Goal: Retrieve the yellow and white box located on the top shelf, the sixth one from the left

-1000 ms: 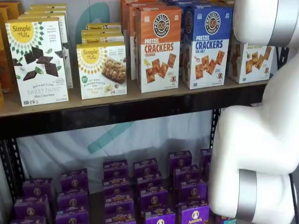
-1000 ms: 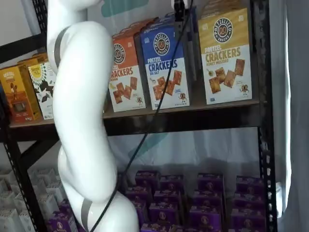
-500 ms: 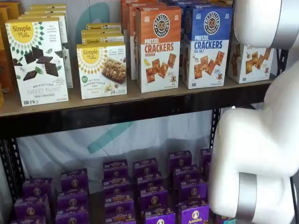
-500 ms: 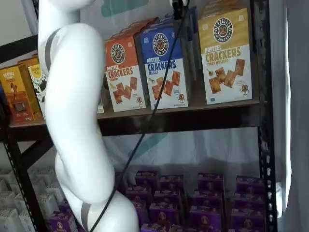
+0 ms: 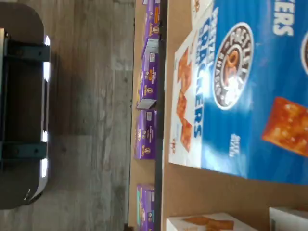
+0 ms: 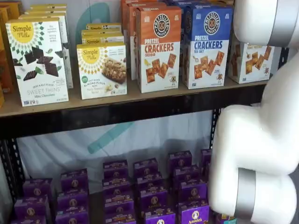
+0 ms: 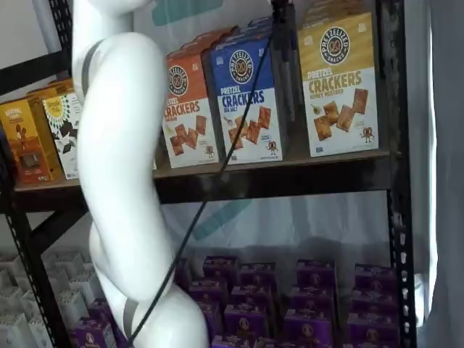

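Read on yellow and white box (image 7: 338,83): "PRETZELIZED SNACKS" in round logo, "PRETZEL CRACKERS", "HONEY MUSTARD". On blue carton (image 6: 206,45): "PRETZEL CRACKERS", "SEA SALT"; same logo, part of "CRACKERS" seen close in wrist view (image 5: 240,86). On orange carton (image 6: 159,48): "PRETZEL CRACKERS", "CHEDDAR". On tall white box (image 6: 38,61): "Simple Mills", "SEED & NUT FLOUR SWEET THINS", "Mint Chocolate". On shorter white box (image 6: 102,70): "Simple Mills", "ALMOND FLOUR"; rest too small. On purple boxes (image 6: 195,214), lower shelf: "Annie's". Print on orange-brown box (image 7: 24,141) at far end: illegible.
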